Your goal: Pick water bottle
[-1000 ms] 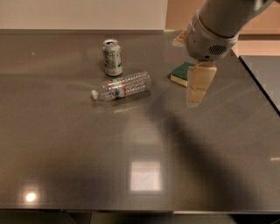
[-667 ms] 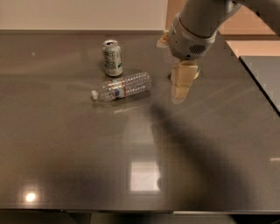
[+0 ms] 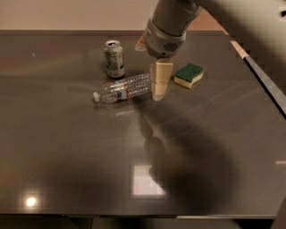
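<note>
The water bottle point(image 3: 123, 88) lies sideways on the desk point(image 3: 67, 147), its base just beside the end effector point(image 3: 160, 89) (spread wide open), and it is likely light, crushable and slick, so grip across its ribbed middle.

One view only. The camera sits high and looks down at a slant across a dark, glossy table point(image 3: 67, 147), which fills nearly the whole frame. The table's near edge runs along the bottom, and its far edge meets a pale wall point(image 3: 67, 13) along the top, so the view faces away from the near side. The table's right edge cuts diagonally across the upper right. The robot's arm point(image 3: 172, 22) enters from the top right, large and close to the lens. Its gripper point(image 3: 157, 95) hangs in the upper middle, just beside one end of the water bottle point(image 3: 123, 88). A drink can point(image 3: 114, 58) stands farther back, and a sponge point(image 3: 188, 74) lies to the right.
</note>
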Motion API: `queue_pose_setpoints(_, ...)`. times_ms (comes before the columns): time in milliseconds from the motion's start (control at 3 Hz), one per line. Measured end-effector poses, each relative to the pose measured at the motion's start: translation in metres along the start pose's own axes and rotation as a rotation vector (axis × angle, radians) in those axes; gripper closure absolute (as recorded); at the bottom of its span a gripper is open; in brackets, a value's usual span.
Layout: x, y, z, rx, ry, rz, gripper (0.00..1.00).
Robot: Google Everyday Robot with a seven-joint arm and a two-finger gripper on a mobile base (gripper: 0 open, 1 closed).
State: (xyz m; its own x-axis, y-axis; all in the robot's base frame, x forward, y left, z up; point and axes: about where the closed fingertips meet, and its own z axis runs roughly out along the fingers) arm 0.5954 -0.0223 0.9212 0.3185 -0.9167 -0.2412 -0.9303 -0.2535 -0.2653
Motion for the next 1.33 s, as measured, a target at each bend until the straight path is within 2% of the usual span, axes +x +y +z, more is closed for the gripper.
queue_pose_setpoints(667, -0.023, -0.016, 0.047, -0.097, -0.02, -0.068, 0.0)
queue_pose_setpoints(1000, -0.029, -0.018, 0.088, -0.182, -0.009, -0.1, 0.0)
queue_pose_setpoints(1333, -0.03, -0.018, 0.094, -0.193, -0.006, -0.103, 0.0)
